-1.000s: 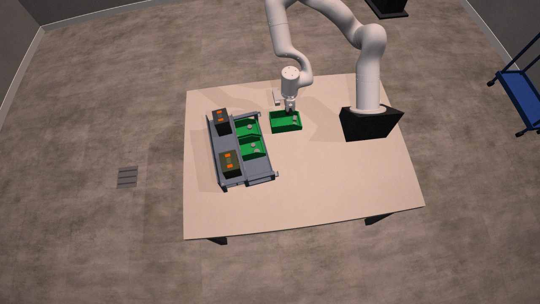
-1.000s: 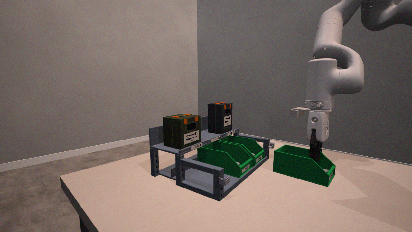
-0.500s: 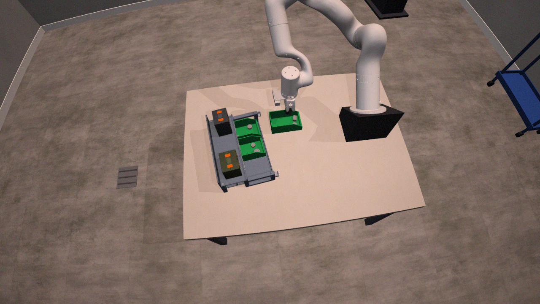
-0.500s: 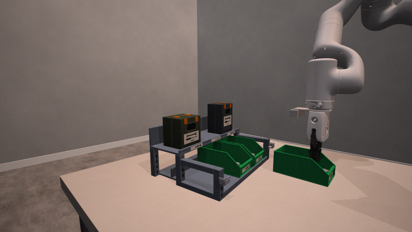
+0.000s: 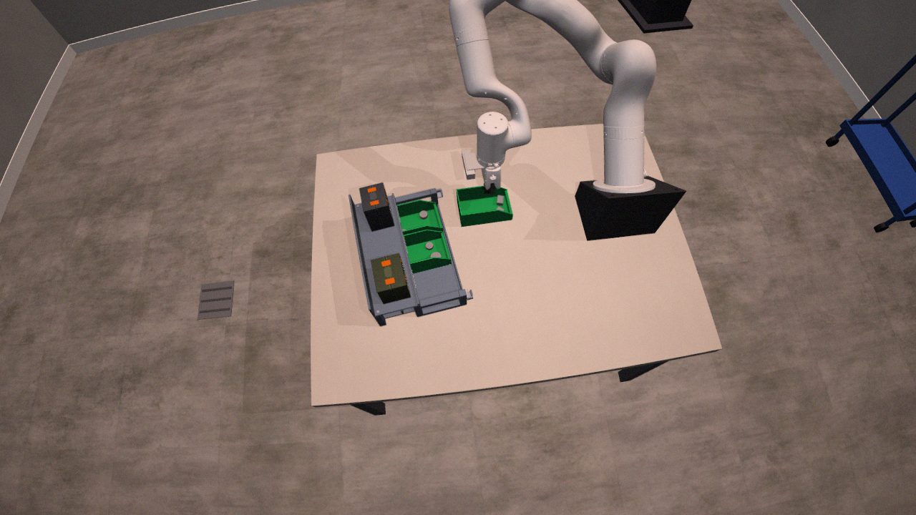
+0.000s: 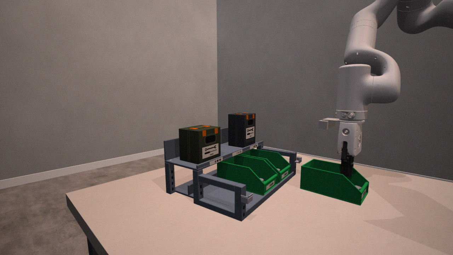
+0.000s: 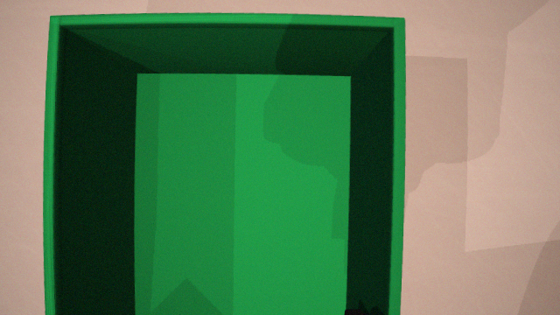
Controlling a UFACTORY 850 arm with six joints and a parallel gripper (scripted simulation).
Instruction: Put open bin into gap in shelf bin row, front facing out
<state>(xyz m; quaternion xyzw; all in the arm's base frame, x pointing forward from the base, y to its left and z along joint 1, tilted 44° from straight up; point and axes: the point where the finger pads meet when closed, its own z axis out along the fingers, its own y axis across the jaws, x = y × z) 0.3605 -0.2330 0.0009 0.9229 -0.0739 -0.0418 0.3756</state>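
The open green bin (image 5: 484, 206) stands on the table right of the shelf; it also shows in the exterior view (image 6: 334, 182) and fills the wrist view (image 7: 227, 175). Its low labelled front points away from the shelf. A small grey part (image 5: 500, 200) lies in it. My gripper (image 6: 345, 164) points straight down and is shut on the bin's far side wall; only dark fingertips show in the wrist view. The grey shelf (image 5: 406, 252) holds two green bins (image 5: 419, 214) (image 5: 427, 249) with parts. The gap (image 6: 218, 193) is the near slot.
A dark green box (image 6: 199, 142) and a black box (image 6: 242, 129) stand on the low upper board. A raised front lip (image 6: 221, 185) crosses the gap. The arm's black base (image 5: 627, 208) stands right of the bin. A blue cart (image 5: 887, 163) is off the table.
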